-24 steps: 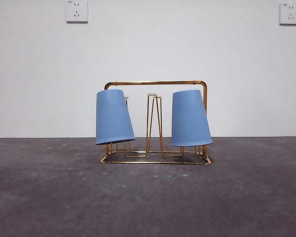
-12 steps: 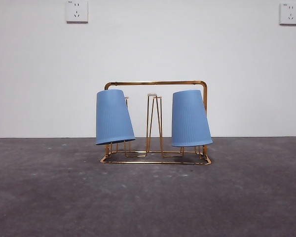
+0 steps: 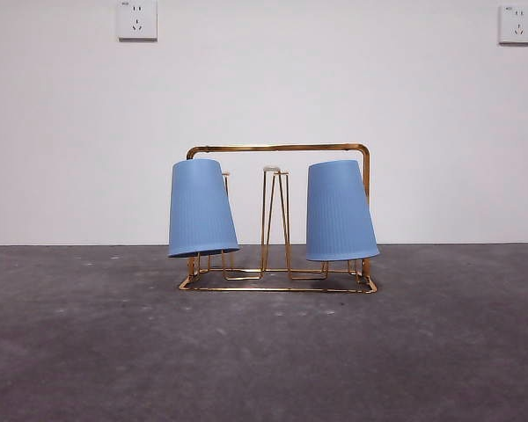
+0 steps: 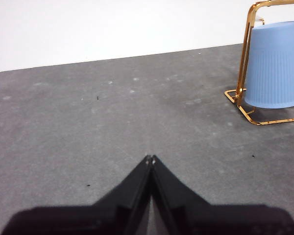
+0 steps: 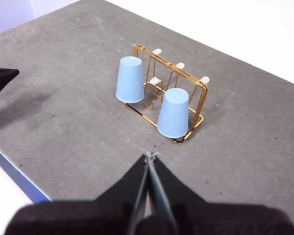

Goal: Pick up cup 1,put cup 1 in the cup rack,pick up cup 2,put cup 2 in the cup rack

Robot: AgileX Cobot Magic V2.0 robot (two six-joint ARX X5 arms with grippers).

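The gold wire cup rack (image 3: 277, 148) stands on the grey table. Two blue cups hang upside down on its pegs: one at the left (image 3: 202, 208), slightly tilted, and one at the right (image 3: 339, 211). The right wrist view shows both cups (image 5: 130, 80) (image 5: 174, 112) on the rack (image 5: 202, 100) from above. My right gripper (image 5: 151, 155) is shut and empty, well back from the rack. My left gripper (image 4: 150, 159) is shut and empty over bare table, away from the rack's end (image 4: 245, 54) and its cup (image 4: 274, 66). Its tip also shows in the right wrist view (image 5: 2, 78).
Bare pegs (image 3: 275, 220) stand in the rack's middle. The table's edge (image 5: 14, 171) runs near my right arm. A white wall with two sockets (image 3: 137, 19) (image 3: 517, 24) stands behind the table.
The left cup has shifted very slightly to the left on its peg. My left gripper has come down; nothing else has moved.
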